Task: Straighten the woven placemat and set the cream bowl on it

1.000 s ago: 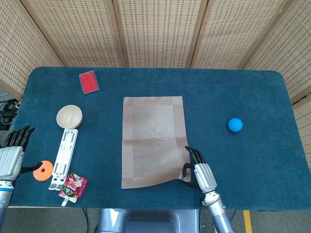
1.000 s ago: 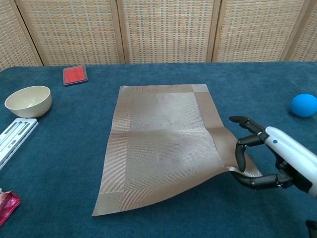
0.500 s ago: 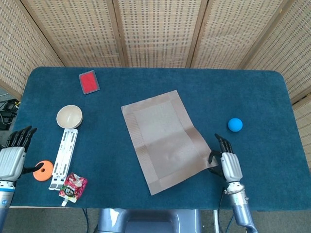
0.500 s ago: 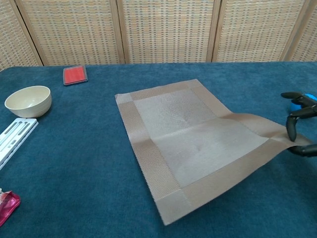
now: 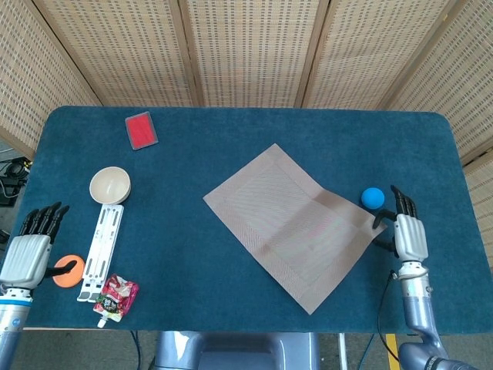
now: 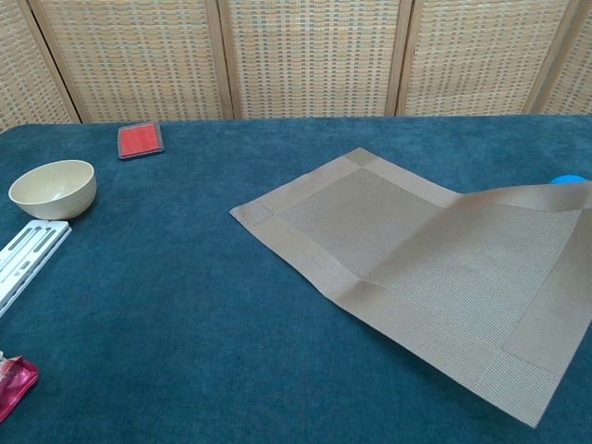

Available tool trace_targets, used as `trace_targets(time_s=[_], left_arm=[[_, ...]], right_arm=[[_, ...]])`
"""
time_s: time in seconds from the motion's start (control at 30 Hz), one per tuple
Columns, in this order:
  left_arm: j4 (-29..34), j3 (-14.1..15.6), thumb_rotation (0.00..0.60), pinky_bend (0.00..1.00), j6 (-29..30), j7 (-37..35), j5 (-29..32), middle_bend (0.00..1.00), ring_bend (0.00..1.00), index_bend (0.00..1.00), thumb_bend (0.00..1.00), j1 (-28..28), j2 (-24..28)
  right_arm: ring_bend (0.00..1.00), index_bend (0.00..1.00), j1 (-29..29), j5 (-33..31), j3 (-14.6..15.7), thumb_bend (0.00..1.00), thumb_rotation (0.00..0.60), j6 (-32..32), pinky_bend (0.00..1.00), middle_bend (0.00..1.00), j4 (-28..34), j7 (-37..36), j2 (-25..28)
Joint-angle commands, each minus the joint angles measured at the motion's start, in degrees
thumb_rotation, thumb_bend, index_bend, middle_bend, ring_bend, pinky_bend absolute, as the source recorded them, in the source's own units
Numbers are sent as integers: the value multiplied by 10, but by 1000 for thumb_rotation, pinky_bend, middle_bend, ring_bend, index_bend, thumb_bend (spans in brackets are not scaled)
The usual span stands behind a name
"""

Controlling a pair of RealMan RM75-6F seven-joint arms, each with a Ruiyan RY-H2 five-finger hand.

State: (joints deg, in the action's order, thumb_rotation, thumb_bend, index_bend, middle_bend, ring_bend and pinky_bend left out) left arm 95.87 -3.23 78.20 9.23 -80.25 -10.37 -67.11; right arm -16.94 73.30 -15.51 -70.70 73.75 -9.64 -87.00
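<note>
Just beside the placemat (image 5: 296,222), a blue ball (image 5: 373,198) sits near its raised corner.

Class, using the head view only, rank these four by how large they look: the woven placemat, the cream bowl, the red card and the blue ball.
1. woven placemat, by far the largest.
2. cream bowl.
3. red card, only slightly smaller than the bowl, so that order is unsure.
4. blue ball, smallest.

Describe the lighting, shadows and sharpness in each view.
Head view: even, soft light, no glare, everything sharp; the woven placemat casts only a faint shadow under its lifted corner by the right hand. Chest view: equally sharp, and the blue ball is mostly hidden behind the raised mat.
</note>
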Motion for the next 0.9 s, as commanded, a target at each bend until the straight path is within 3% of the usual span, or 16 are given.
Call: trace_targets(time_s=[0.03,0.1,0.33,0.4,0.5,0.6,0.73,0.9], left_arm=[[5,2,600,0,-1,12,-5,0,0,1,63,-3,-6],[10,1,600,0,-1,20,-7,0,0,1,63,-6,-7],[21,-3,600,0,-8,43,-14,0,0,3,64,-18,-11],[25,-5,600,0,-16,50,-14,0,0,5,64,-26,-11],[31,-10,600,0,-23,58,-16,0,0,19,65,-35,-12],[35,-18,600,0,-30,68,-16,0,0,37,64,-48,-16],[41,-40,600,0,-54,99,-2,0,0,57,64,-78,-23],[53,-72,600,0,-101,151,25,0,0,120,67,-130,-29]], right_arm=[[0,637,-22,-22,-14,446,600,22,0,43,-18,44,6],[0,581,-31,-30,-20,409,600,28,0,16,-25,62,5],[0,186,-26,-69,-20,240,600,46,0,0,9,102,35],[0,132,-15,-77,-16,228,600,38,0,0,26,111,50],[0,114,3,-74,-12,225,600,15,0,0,42,103,63],[0,114,26,-32,2,224,600,-20,0,0,65,51,80],[0,114,54,30,28,223,600,-75,0,0,75,7,98],[0,113,64,69,40,223,600,-107,0,0,87,-19,113]])
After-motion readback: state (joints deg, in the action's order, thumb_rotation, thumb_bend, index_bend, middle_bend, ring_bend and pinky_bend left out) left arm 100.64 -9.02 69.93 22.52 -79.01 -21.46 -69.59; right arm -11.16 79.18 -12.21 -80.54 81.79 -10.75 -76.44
